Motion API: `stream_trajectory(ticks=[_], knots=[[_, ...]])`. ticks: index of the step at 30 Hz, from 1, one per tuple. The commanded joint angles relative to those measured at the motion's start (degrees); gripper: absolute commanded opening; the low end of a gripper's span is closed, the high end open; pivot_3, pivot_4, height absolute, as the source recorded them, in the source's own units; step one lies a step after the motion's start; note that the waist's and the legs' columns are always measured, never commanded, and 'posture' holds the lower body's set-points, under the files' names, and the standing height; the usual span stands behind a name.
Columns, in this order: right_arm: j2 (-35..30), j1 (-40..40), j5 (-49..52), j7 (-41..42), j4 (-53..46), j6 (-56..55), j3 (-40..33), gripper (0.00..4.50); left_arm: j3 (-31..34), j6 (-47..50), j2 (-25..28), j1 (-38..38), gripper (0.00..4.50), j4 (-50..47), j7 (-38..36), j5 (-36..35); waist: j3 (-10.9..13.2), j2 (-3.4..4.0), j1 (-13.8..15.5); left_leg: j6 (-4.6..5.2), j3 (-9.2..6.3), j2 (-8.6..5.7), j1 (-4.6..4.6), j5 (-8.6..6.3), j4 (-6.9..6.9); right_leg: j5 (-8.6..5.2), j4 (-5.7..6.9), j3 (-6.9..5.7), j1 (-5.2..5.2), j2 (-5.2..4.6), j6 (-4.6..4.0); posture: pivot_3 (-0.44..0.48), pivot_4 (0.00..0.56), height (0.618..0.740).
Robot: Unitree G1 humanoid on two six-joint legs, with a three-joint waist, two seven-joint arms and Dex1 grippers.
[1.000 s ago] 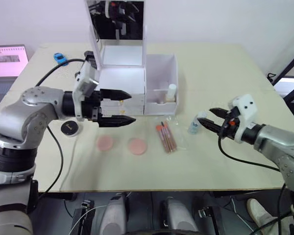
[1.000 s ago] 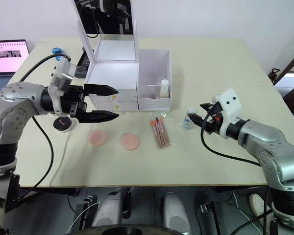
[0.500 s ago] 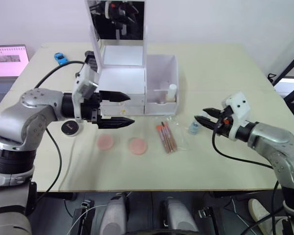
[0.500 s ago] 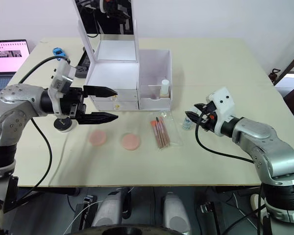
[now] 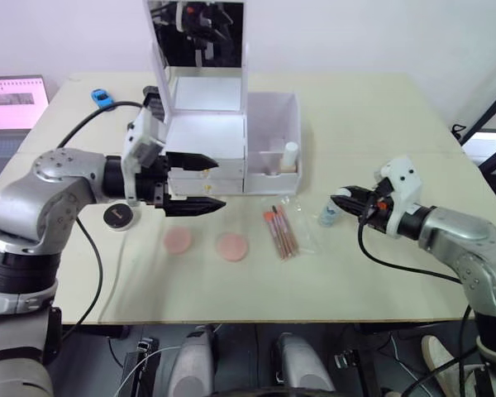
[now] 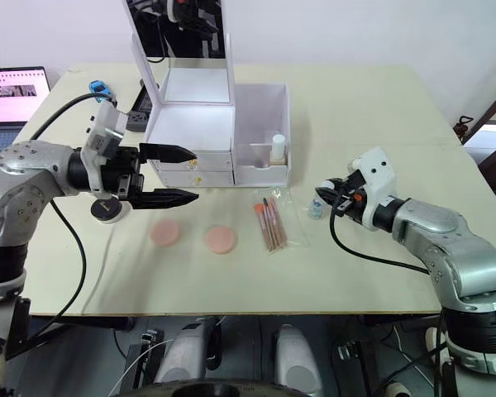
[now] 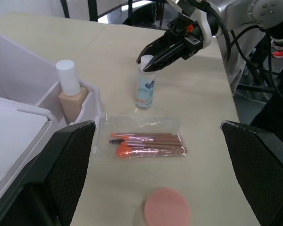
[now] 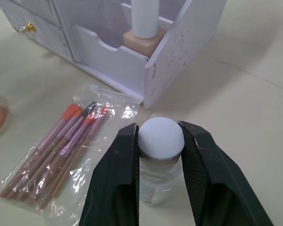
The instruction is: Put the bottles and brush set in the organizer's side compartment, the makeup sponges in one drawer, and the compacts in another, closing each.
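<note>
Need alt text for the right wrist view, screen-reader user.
The right gripper has its two black fingers closed on the white cap of the clear bottle, which stands upright on the table. Beside it lies the brush set, and behind stands the organizer's side compartment with the beige bottle already inside.

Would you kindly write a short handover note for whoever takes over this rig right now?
Right gripper: shut on the clear bottle, which stands on the table by its cap.
Left gripper: open, holding nothing, in front of the organizer drawers.
Done: beige bottle is in the side compartment.
Left: clear bottle and brush set into that compartment; two pink sponges into one drawer; black compact into another; close each.
</note>
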Motion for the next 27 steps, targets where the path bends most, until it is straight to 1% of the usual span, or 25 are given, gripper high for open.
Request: stream_trajectory(ticks=[1,2,12,15,18,19,23,27], knots=[[-0.3,-0.1,-0.1,0.6,-2.2,-1.0,-1.2,2.58,0.0,-1.1,0.3,-0.7,4.50,-0.3,-0.4,0.3,0.0,0.00,0.0,0.00,0.00,0.00,0.00,0.00,0.00,0.00,0.00,0.00,0.00,0.00,0.00,0.000,0.150,0.740],[-0.4,0.1,-0.2,0.8,-2.3,-1.2,-1.3,3.04,-0.1,-1.3,0.3,-0.8,4.50,-0.1,-0.5,0.4,0.0,0.00,0.0,0.00,0.00,0.00,0.00,0.00,0.00,0.00,0.00,0.00,0.00,0.00,0.00,0.000,0.150,0.740],[0.6,1.7,-0.7,0.8,-1.5,-2.6,-1.7,3.04,-0.6,-2.6,0.3,-1.2,4.50,1.6,-1.4,1.5,0.0,0.00,0.0,0.00,0.00,0.00,0.00,0.00,0.00,0.00,0.00,0.00,0.00,0.00,0.00,0.000,0.150,0.740],[0.8,1.9,-1.1,0.6,-1.0,-3.1,-1.6,2.20,-0.7,-2.9,0.2,-1.3,4.50,1.8,-1.6,1.7,0.0,0.00,0.0,0.00,0.01,0.00,0.00,0.00,0.00,0.00,0.00,0.00,0.00,0.00,0.00,0.000,0.150,0.740],[1.1,1.7,-1.3,0.5,-0.8,-3.4,-1.5,0.74,-0.7,-3.1,0.2,-1.3,4.50,1.9,-1.7,1.8,0.0,0.00,0.0,0.00,0.00,0.00,0.00,0.00,0.00,0.00,0.01,0.00,0.00,0.00,0.00,0.000,0.150,0.740],[1.2,1.6,-1.2,0.3,-0.9,-3.5,-1.5,0.63,-0.6,-3.1,0.1,-1.4,4.50,2.0,-1.7,1.9,0.0,0.00,0.0,0.00,0.00,0.00,0.00,0.00,0.00,0.00,0.01,0.00,0.00,0.00,0.00,0.000,0.150,0.740],[1.1,1.5,-1.1,0.6,-1.6,-3.7,-1.7,0.63,-0.3,-3.1,0.4,-1.3,4.50,1.9,-1.9,1.9,0.0,0.00,0.0,0.00,0.00,0.00,0.00,0.00,0.00,0.00,0.01,0.00,-0.01,0.00,0.00,0.000,0.150,0.740],[0.3,0.8,1.2,1.3,-3.0,-2.3,-3.8,0.63,0.2,-3.5,0.7,-1.1,4.50,2.0,-1.5,2.3,0.0,0.00,0.0,0.00,0.01,0.00,0.00,0.00,0.00,0.00,0.03,0.00,-0.01,0.00,0.00,0.000,0.150,0.740]])
